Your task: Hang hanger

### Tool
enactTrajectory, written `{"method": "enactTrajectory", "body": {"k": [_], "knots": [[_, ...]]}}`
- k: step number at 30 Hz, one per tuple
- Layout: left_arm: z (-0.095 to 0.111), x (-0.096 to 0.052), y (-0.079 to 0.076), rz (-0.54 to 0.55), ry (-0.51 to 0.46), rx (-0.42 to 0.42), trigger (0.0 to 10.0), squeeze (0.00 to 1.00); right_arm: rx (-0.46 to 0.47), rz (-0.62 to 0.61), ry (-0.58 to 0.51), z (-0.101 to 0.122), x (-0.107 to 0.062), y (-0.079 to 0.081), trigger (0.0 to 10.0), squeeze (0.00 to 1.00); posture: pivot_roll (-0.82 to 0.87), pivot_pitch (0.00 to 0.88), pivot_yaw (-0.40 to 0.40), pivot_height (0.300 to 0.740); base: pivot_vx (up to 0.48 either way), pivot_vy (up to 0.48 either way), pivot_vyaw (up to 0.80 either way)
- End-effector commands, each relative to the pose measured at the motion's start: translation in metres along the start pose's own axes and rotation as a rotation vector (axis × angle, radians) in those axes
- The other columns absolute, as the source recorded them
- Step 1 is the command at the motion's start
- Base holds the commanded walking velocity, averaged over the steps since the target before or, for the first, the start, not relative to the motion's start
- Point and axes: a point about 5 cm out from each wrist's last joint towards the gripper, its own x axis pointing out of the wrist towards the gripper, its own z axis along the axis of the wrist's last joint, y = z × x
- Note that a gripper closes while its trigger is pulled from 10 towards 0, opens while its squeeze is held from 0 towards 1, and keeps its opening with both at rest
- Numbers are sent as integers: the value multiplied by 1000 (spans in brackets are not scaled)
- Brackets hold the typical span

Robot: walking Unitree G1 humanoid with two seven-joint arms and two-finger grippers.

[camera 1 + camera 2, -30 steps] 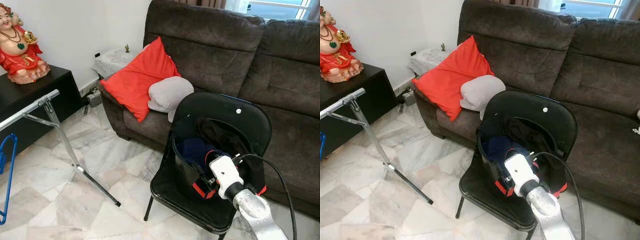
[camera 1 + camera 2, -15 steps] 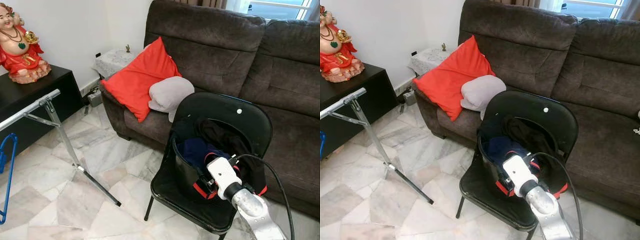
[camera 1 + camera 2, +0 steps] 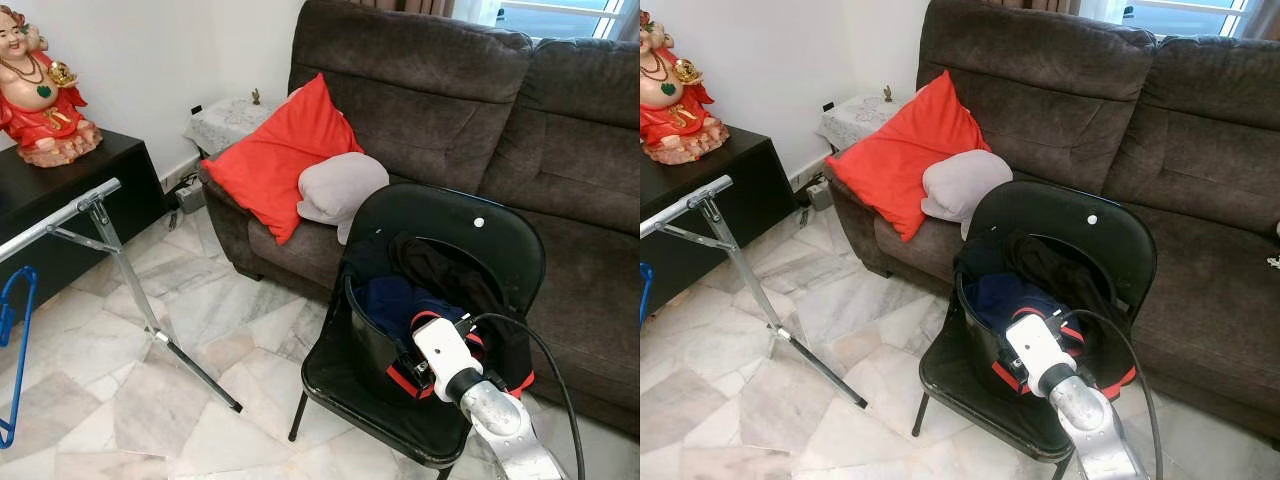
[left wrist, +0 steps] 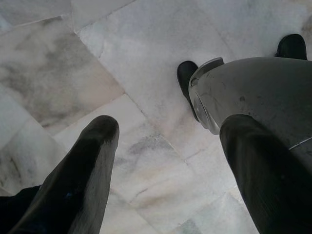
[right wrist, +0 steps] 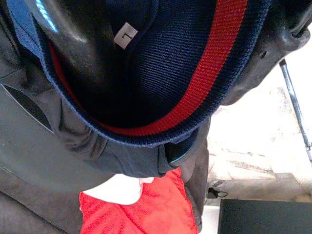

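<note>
**Right hand at the clothes bucket; hanger on the rail**

Marble floor point(image 3: 90, 400) and a brown sofa point(image 3: 440, 110) frame the black chair point(image 3: 455, 225), the landmark here. On its seat, a black bucket point(image 3: 365, 345) holds dark garments point(image 3: 395, 298). Left of the chair stands a metal rail point(image 3: 60, 215); the blue hanger point(image 3: 15, 350) hangs from it.

Step judged: retrieving clothing. Next move calls for lifting the navy, red-striped garment point(image 5: 195, 73) clear.

The right hand point(image 5: 161, 29) reaches into the bucket, fingers pinching that garment. The left hand point(image 4: 165, 146) hangs over the floor, fingers spread.
</note>
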Motion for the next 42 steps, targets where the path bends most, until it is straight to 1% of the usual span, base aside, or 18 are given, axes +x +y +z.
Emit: {"method": "enactTrajectory", "body": {"k": [1, 7, 11, 14, 21, 23, 27, 33, 42], "knots": [[-14, -1, -8, -37, 53, -1, 10000, 0, -3, 2, -29, 6, -3, 4, 10000, 0, 11, 80, 30, 740, 0, 0, 0], [-14, -1, -8, -39, 54, 1, 10000, 0, 12, 0, -49, 9, -13, 9, 10000, 0, 9, 81, 30, 740, 0, 0, 0], [-14, -1, -8, -40, 54, 2, 10000, 0, 40, 11, -71, 13, -22, 15, 10000, 0, 0, 82, 31, 740, 0, 0, 0], [-14, -1, -9, -42, 53, 3, 10000, 0, 40, 20, -65, 13, -26, 17, 10000, 0, 0, 82, 31, 740, 0, 0, 0], [-13, -1, -9, -44, 52, 3, 10000, 0, 49, 23, 0, 6, -39, 21, 10000, 0, -5, 77, 28, 740, 0, 0, 0], [-13, -1, -9, -45, 52, 3, 10000, 0, 45, 0, 46, 0, -42, 19, 10000, 0, -9, 76, 27, 740, 0, 0, 0], [-13, -1, -10, -47, 52, 3, 10000, 0, 55, -26, 84, -4, -45, 18, 10000, 0, -10, 75, 25, 740, 0, 0, 0], [-13, -1, -10, -46, 52, 2, 10000, 0, 70, -32, 89, -4, -47, 19, 10000, 0, -10, 74, 24, 740, 0, 0, 0], [-13, -1, -10, -47, 53, 7, 10000, 0, 102, -44, 112, -5, -60, 27, 10000, 0, -15, 71, 25, 740, 0, 0, 0]]}}
